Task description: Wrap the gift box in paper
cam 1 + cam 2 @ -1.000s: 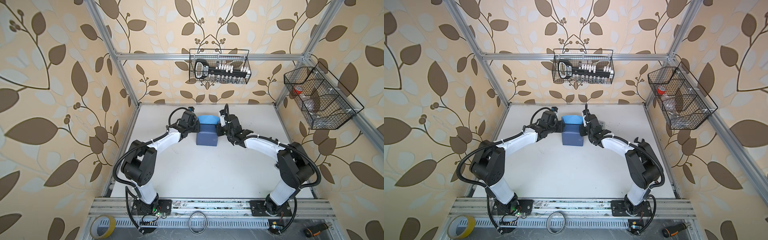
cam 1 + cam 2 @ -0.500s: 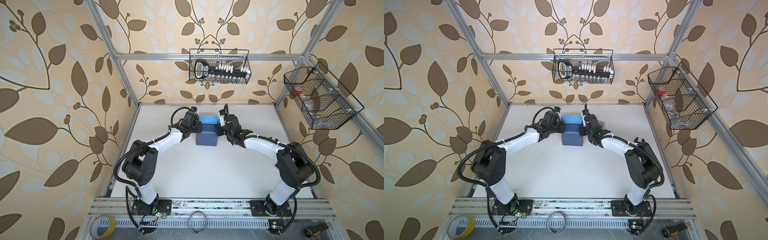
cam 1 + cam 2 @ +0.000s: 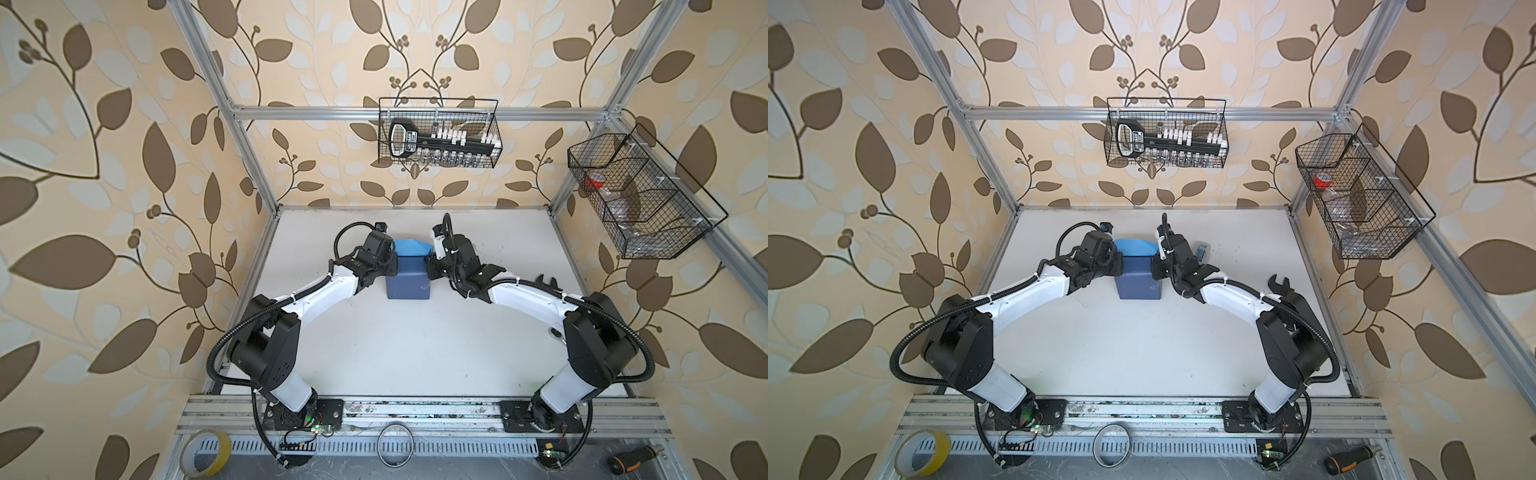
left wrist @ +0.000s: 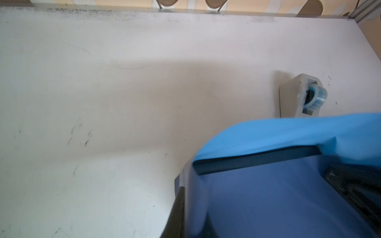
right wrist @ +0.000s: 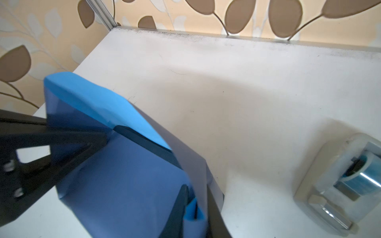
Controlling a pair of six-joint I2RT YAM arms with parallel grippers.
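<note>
Gift box (image 4: 255,159) edge: wrist views only | top views: paper (image 3: 407,278) hides it

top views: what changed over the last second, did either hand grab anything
The left hand closed onto the paper at the left side of the gift box. The right hand pinches a paper fold on the opposite side. Both arms, the box and the light blue flap at the far end moved a little toward the front.
</note>
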